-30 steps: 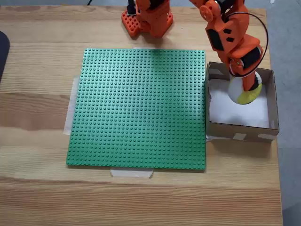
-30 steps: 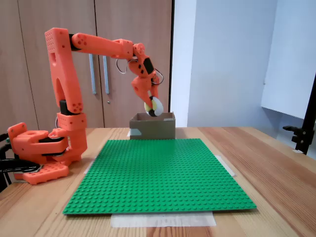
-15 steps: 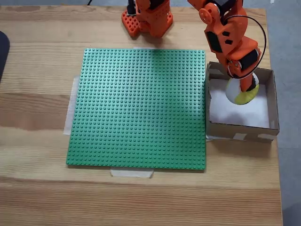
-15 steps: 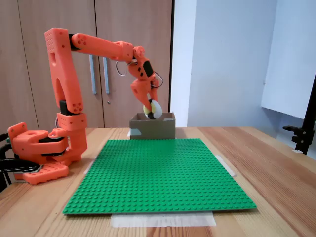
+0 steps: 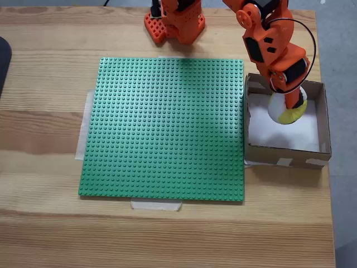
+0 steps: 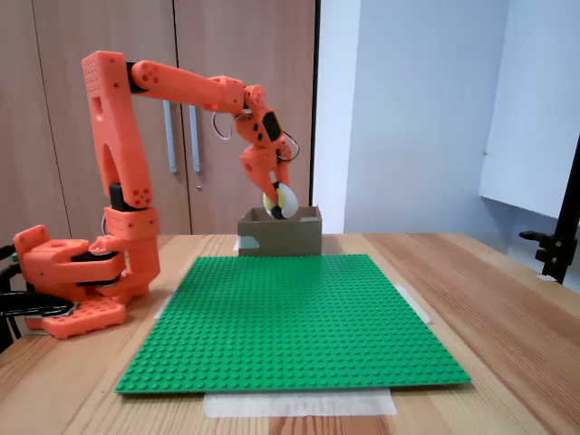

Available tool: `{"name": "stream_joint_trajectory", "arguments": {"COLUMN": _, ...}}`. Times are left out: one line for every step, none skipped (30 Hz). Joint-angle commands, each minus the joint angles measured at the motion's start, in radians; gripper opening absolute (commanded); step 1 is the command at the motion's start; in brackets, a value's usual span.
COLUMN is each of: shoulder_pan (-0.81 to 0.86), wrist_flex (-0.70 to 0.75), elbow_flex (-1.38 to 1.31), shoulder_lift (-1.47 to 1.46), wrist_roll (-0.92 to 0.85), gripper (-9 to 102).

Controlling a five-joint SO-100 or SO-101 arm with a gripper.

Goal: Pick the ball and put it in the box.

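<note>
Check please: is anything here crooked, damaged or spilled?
Nothing stands out. The green studded plate lies flat and square on the table, and the orange pincer holds the yellow-and-white ball over the intact brown cardboard box.

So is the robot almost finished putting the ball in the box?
Nearly. The pick looks done: the end effector holds the ball, and nothing lies on the green plate. In hand now: the ball hangs over the box, about level with its rim in the side-on fixed view. Left: opening the end effector so the ball drops onto the white bottom, then pulling the arm away.
</note>
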Motion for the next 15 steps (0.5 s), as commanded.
{"name": "stream_joint_trajectory", "arguments": {"shoulder_pan": -0.009, "wrist_flex": -0.02, "elbow_flex": -0.029, "shoulder_lift": 0.044, "wrist_roll": -0.005, "gripper": 9}}
{"name": "stream_joint_trajectory", "arguments": {"shoulder_pan": -0.009, "wrist_flex": -0.021, "elbow_flex": -0.029, "shoulder_lift": 0.048, "wrist_roll": -0.003, "gripper": 10}}
{"name": "stream_joint_trajectory", "arguments": {"shoulder_pan": -0.009, "wrist_flex": -0.025, "elbow_flex": -0.029, "shoulder_lift": 0.051, "wrist_roll": -0.008, "gripper": 11}}
{"name": "stream_joint_trajectory", "arguments": {"shoulder_pan": -0.011, "wrist_flex": -0.026, "elbow_flex": -0.029, "shoulder_lift": 0.055, "wrist_roll": -0.014, "gripper": 11}}
{"name": "stream_joint_trajectory", "arguments": {"shoulder_pan": -0.011, "wrist_flex": -0.026, "elbow_flex": -0.029, "shoulder_lift": 0.058, "wrist_roll": -0.015, "gripper": 11}}
{"name": "stream_joint_trajectory", "arguments": {"shoulder_pan": -0.011, "wrist_flex": -0.026, "elbow_flex": -0.029, "shoulder_lift": 0.063, "wrist_roll": -0.017, "gripper": 13}}
{"name": "stream_joint_trajectory", "arguments": {"shoulder_pan": -0.011, "wrist_flex": -0.029, "elbow_flex": -0.029, "shoulder_lift": 0.066, "wrist_roll": -0.023, "gripper": 15}}
{"name": "stream_joint_trajectory", "arguments": {"shoulder_pan": -0.011, "wrist_flex": -0.029, "elbow_flex": -0.029, "shoulder_lift": 0.069, "wrist_roll": -0.026, "gripper": 15}}
{"name": "stream_joint_trajectory", "arguments": {"shoulder_pan": -0.011, "wrist_flex": -0.029, "elbow_flex": -0.029, "shoulder_lift": 0.072, "wrist_roll": -0.029, "gripper": 15}}
{"name": "stream_joint_trajectory", "arguments": {"shoulder_pan": -0.011, "wrist_flex": -0.028, "elbow_flex": -0.031, "shoulder_lift": 0.074, "wrist_roll": -0.031, "gripper": 16}}
{"name": "stream_joint_trajectory", "arguments": {"shoulder_pan": -0.011, "wrist_flex": -0.026, "elbow_flex": -0.031, "shoulder_lift": 0.077, "wrist_roll": -0.035, "gripper": 17}}
{"name": "stream_joint_trajectory", "arguments": {"shoulder_pan": -0.011, "wrist_flex": -0.026, "elbow_flex": -0.031, "shoulder_lift": 0.078, "wrist_roll": -0.037, "gripper": 17}}
{"name": "stream_joint_trajectory", "arguments": {"shoulder_pan": -0.011, "wrist_flex": -0.025, "elbow_flex": -0.031, "shoulder_lift": 0.081, "wrist_roll": -0.038, "gripper": 17}}
{"name": "stream_joint_trajectory", "arguments": {"shoulder_pan": -0.011, "wrist_flex": -0.025, "elbow_flex": -0.031, "shoulder_lift": 0.084, "wrist_roll": -0.04, "gripper": 18}}
{"name": "stream_joint_trajectory", "arguments": {"shoulder_pan": -0.011, "wrist_flex": -0.023, "elbow_flex": -0.031, "shoulder_lift": 0.087, "wrist_roll": -0.041, "gripper": 18}}
